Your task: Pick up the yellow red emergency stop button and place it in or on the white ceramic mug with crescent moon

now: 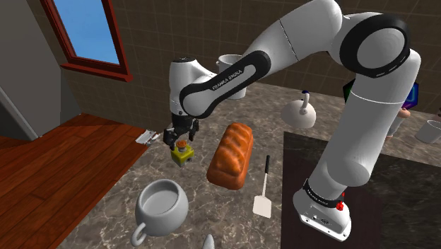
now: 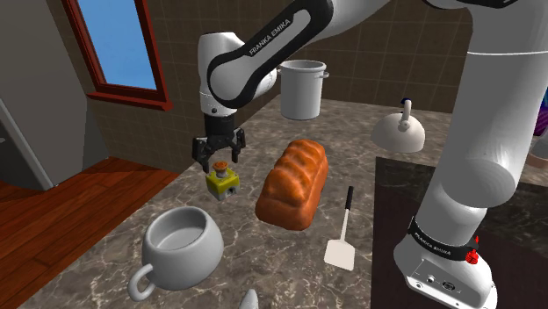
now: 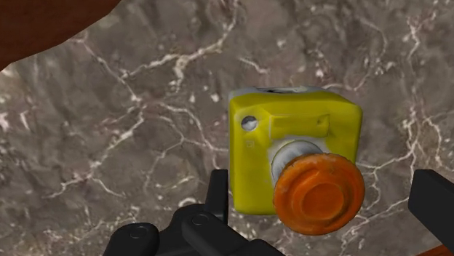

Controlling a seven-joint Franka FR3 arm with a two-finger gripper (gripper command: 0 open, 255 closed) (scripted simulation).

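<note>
A yellow box with an orange-red push button (image 1: 182, 153) (image 2: 223, 180) (image 3: 295, 156) rests on the marble counter. My black gripper (image 1: 180, 138) (image 2: 219, 160) (image 3: 324, 189) hangs just above it, open, with one finger on each side of the box; the finger on the button's side stands clearly apart from it. The white mug (image 1: 161, 205) (image 2: 182, 248) stands upright and empty on the counter, nearer the front edge than the button. I see no moon mark on it from here.
A bread loaf (image 1: 230, 155) (image 2: 294, 183) lies close beside the button. A white spatula (image 1: 263, 191) (image 2: 342, 233) lies to the right of the loaf. A grey pot (image 2: 303, 88) and a kettle (image 2: 400, 130) stand at the back. The counter drops to a wooden floor (image 1: 49, 170).
</note>
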